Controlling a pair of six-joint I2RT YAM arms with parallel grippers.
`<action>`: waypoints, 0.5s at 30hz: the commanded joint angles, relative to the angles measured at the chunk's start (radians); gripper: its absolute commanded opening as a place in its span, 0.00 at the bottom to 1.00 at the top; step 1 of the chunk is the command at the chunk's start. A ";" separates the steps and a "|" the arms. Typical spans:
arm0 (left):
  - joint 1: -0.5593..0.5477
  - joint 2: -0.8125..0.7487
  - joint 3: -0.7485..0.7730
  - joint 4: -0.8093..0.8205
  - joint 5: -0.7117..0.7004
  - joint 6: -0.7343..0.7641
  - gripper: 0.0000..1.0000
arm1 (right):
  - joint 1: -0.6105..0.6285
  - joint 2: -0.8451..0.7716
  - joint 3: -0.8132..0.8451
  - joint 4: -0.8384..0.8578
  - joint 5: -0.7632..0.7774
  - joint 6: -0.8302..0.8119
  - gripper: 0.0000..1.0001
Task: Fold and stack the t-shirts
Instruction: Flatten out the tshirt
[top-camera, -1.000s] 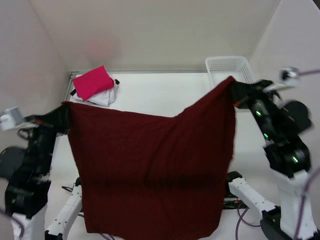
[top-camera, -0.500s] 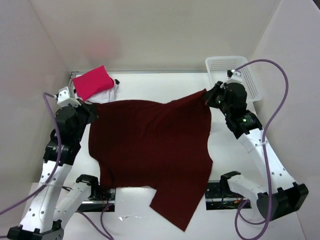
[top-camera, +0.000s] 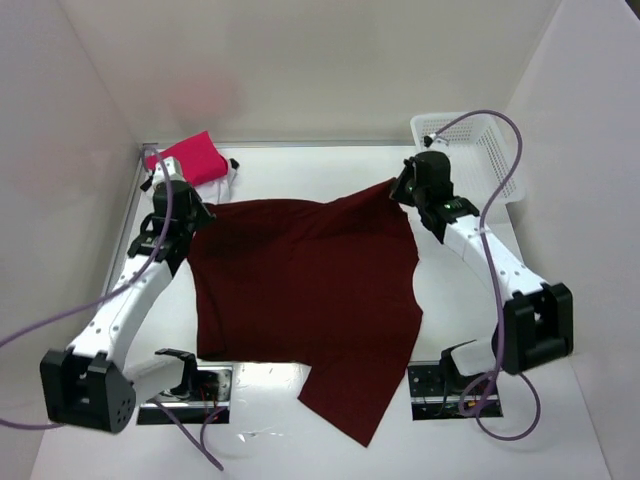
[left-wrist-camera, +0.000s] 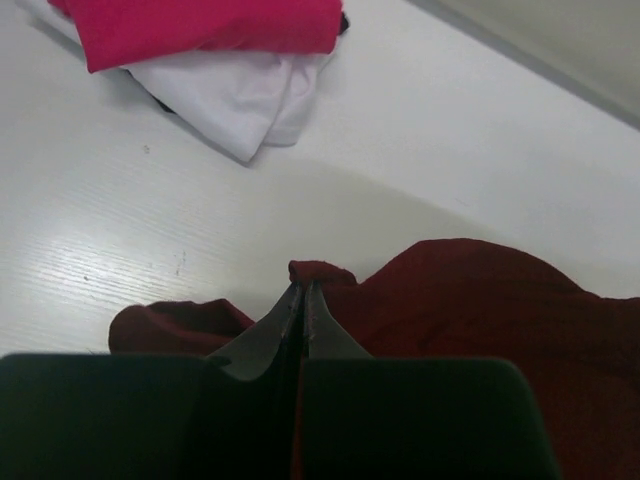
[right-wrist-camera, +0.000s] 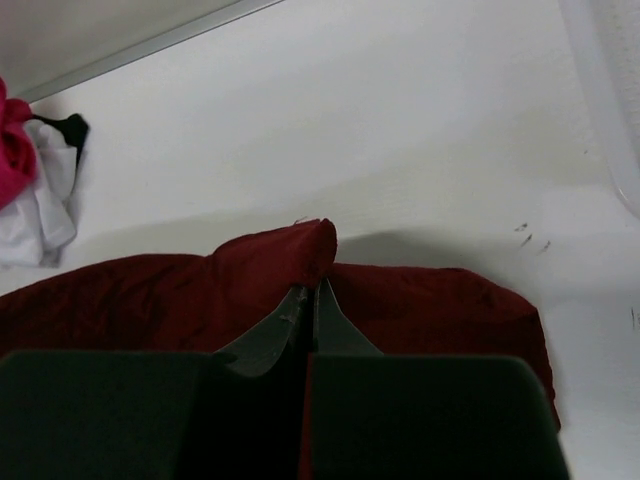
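The large dark maroon t-shirt (top-camera: 300, 280) lies spread over the table, its lower part reaching between the arm bases. My left gripper (top-camera: 192, 208) is shut on its far left corner (left-wrist-camera: 320, 272), well above the table. My right gripper (top-camera: 400, 187) is shut on its far right corner (right-wrist-camera: 300, 250). The bright pink-red folded t-shirt (top-camera: 188, 160) rests on the white t-shirt (top-camera: 222, 182) at the far left corner, just beyond my left gripper; both also show in the left wrist view (left-wrist-camera: 200, 25), (left-wrist-camera: 235, 95).
A white plastic mesh basket (top-camera: 470, 140) stands at the far right, just behind my right arm. Side walls close the table in at left, right and back. Cables loop from both arms.
Both grippers have come down and forward from high up, lowering the maroon t-shirt from hanging in the air onto the table. They still hold its corners.
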 joint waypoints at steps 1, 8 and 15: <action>0.014 0.094 0.090 0.082 -0.051 0.044 0.00 | -0.003 0.083 0.100 0.107 0.068 -0.013 0.00; 0.045 0.326 0.222 0.088 -0.058 0.082 0.00 | -0.022 0.279 0.254 0.114 0.084 -0.013 0.00; 0.094 0.470 0.266 0.122 -0.068 0.082 0.00 | -0.023 0.455 0.373 0.128 0.096 -0.024 0.00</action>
